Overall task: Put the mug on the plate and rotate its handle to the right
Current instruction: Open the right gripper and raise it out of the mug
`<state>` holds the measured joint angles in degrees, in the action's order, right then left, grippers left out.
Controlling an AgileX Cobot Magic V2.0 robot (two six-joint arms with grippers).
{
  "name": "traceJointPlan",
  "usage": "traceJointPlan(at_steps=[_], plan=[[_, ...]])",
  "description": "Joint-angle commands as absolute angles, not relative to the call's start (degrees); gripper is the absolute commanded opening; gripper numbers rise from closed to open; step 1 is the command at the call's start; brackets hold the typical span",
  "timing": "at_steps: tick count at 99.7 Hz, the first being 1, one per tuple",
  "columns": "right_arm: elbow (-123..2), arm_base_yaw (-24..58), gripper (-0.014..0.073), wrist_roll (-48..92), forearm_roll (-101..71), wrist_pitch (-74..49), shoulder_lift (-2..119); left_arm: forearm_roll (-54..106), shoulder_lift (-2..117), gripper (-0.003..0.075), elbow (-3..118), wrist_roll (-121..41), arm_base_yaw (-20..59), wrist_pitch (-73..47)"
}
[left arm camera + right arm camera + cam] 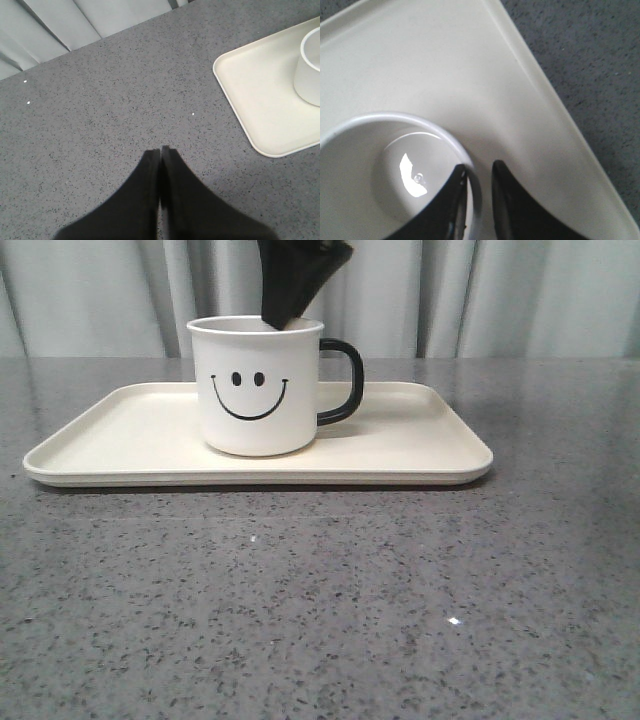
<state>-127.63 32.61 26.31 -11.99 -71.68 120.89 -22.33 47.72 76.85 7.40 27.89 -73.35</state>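
Mug [258, 385]: white, black smiley facing the front camera; stands upright on the plate, roughly mid-plate, slightly toward its left end.
Handle [343, 381]: black loop, on the mug's right side in the front view, over the plate.
Plate [420, 440]: cream, low rim, flat on the table, far wider than the mug.
Right gripper [479, 182]: at the mug's rim; one finger inside the wall, one outside, rim between them. Clamped or merely straddling the rim: cannot tell.
Left gripper [160, 152]: fingers pressed together, nothing held; over bare table, apart from the plate's end.
Table [320, 600]: grey speckled stone under the plate.
Curtain [500, 295]: pale, pleated, behind the mug.
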Motion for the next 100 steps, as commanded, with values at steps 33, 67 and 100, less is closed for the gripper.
traceJointPlan(at_steps=[33,67,100], plan=[[-138.51,31.4,0.0155,22.02,-12.81,-67.85,109.39,-23.16,47.48,-0.002,77.98,8.0,27.76,-72.18],[-138.98,23.88,0.015,19.31,-12.76,-64.78,93.7,-23.26,47.48,-0.002,77.98,8.0,27.76,-72.08],[-133.29,8.5,0.0064,16.04,-10.97,-64.6,77.86,-23.26,47.48,-0.002,77.98,8.0,27.76,-71.74]])
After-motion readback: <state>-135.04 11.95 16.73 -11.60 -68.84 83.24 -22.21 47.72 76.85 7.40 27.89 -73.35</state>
